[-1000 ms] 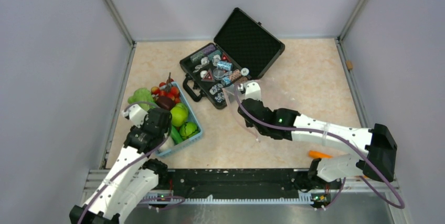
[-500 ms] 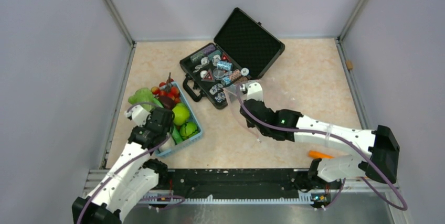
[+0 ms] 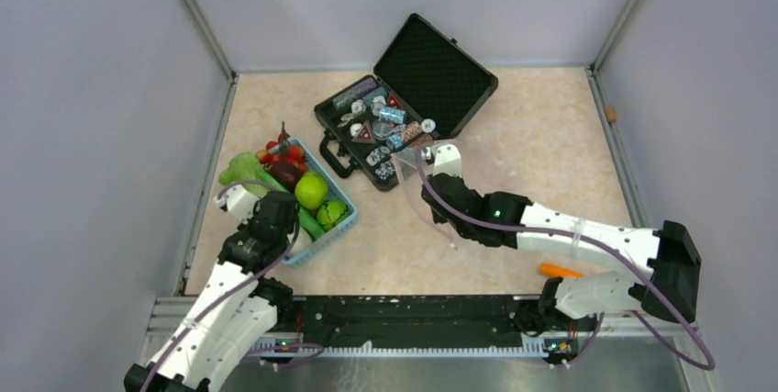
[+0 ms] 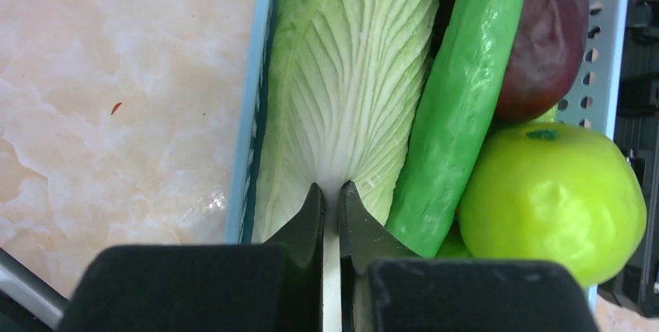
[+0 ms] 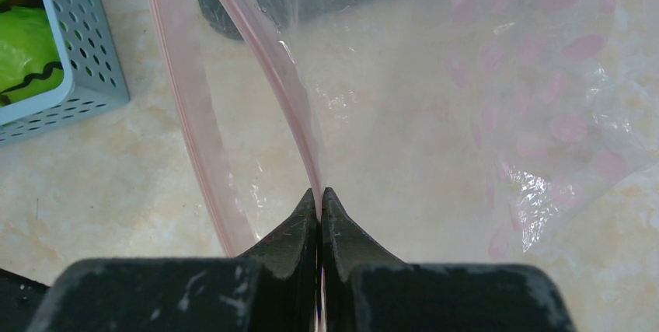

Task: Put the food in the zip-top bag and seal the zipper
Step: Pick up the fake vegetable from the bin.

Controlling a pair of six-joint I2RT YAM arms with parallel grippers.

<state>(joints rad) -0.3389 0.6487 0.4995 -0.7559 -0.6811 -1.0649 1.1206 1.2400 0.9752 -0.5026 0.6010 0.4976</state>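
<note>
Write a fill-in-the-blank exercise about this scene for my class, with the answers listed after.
The left gripper is shut on the white-green long leafy vegetable lying in the light blue plastic ____.
The right gripper pinches the pale pink zipper strip of the clear crinkly plastic ____.
Beside the long green cucumber sits a smooth, round, light green ____.
Missing words: basket; bag; apple.

Toy food [image 3: 286, 174] crowds a light blue basket [image 4: 252, 114]: a white-green cabbage leaf [image 4: 342, 91] against one wall, a long green cucumber [image 4: 458, 106] beside it, then a green apple [image 4: 552, 200] and dark purple piece [image 4: 548, 29]. Nearby on the tabletop [image 5: 116, 192], the clear zip-top bag [image 5: 497, 114] gapes, its pink zipper [image 5: 272, 60] unsealed.
</note>
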